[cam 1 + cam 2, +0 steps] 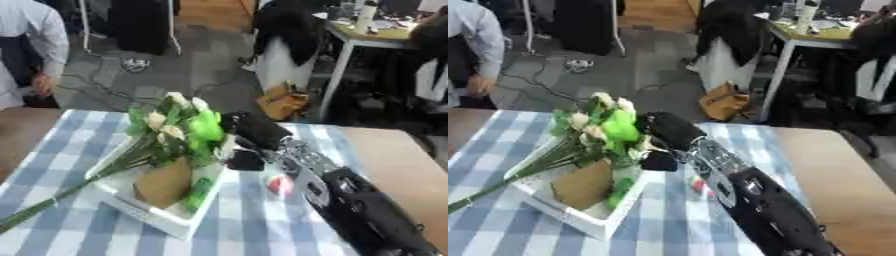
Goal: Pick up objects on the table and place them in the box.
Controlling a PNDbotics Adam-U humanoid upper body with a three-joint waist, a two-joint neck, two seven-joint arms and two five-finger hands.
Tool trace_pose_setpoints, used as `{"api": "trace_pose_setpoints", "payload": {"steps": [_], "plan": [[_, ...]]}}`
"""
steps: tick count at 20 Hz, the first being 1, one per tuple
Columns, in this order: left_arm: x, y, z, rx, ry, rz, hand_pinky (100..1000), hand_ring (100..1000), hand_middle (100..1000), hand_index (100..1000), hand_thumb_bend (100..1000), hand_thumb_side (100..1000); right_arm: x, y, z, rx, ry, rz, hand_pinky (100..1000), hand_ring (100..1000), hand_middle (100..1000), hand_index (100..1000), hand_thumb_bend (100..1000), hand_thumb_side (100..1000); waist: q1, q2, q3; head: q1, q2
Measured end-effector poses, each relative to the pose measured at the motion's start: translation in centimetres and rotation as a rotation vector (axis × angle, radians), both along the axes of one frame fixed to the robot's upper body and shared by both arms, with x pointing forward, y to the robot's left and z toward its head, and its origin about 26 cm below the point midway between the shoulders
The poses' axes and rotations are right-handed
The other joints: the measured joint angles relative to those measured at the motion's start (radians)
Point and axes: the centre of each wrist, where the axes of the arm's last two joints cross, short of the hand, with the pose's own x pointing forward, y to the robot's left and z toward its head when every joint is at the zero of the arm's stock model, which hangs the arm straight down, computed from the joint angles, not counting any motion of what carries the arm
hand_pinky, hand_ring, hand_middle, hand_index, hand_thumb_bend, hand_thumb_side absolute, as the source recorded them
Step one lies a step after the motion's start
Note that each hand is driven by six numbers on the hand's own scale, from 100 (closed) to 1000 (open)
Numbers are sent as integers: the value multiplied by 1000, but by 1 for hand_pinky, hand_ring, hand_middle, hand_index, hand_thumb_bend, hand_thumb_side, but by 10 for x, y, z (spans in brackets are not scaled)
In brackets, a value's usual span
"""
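The right hand (255, 129) hides its fingers behind its own dark back, the flower stems (52, 200) run off the lower left edge, and a small red thing (280, 185) stays too blurred to identify.

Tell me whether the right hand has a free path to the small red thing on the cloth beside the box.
Probably yes. The small red thing lies on the checked cloth, right of the white box and close beside the right forearm. The right hand is up by the flowers, so it would have to draw back; nothing covers the red thing.
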Motion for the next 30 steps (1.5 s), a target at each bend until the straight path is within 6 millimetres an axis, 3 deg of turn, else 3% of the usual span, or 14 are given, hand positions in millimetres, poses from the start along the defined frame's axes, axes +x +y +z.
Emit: {"api": "trace_pose_setpoints", "payload": {"steps": [5,9,12,13,15,18,19,30], "plan": [[0,-2,2,-6,-11,-8,810,980,869,949,100,887,8,-13,-17,-93,-33,68,947,959,849,993,113,1000,0,8,6,-14,-16],[0,-2,3,-6,-13,-10,810,980,869,950,100,886,13,-18,-21,-165,-67,142,999,1000,923,1000,321,1000,0,8,7,-22,-17],[-1,-3,2,-8,-14,-13,810,980,869,949,100,886,16,-18,-19,-239,-99,192,1000,1000,958,1000,345,1000,0,8,9,-28,-20],[-1,-4,2,-10,-14,-15,810,980,869,949,100,886,16,-18,-19,-264,-111,206,1000,1000,1000,1000,384,1000,1,8,10,-30,-22],[-1,-4,2,-11,-14,-18,810,980,869,949,100,885,18,-18,-17,-314,-132,232,1000,1000,1000,1000,437,1000,2,10,11,-36,-24],[-1,-4,3,-12,-18,-21,810,980,869,949,100,885,19,-17,-17,-378,-150,268,1000,1000,1000,1000,367,1000,5,11,12,-42,-25],[-1,-5,4,-12,-20,-22,810,980,869,949,100,885,20,-17,-16,-389,-157,281,1000,1000,1000,1000,409,1000,5,11,12,-44,-25],[-1,-7,5,-18,-24,-34,810,980,868,949,100,883,25,-13,-4,-425,-230,340,1000,1000,1000,1000,393,1000,5,15,20,-60,-32]]}}
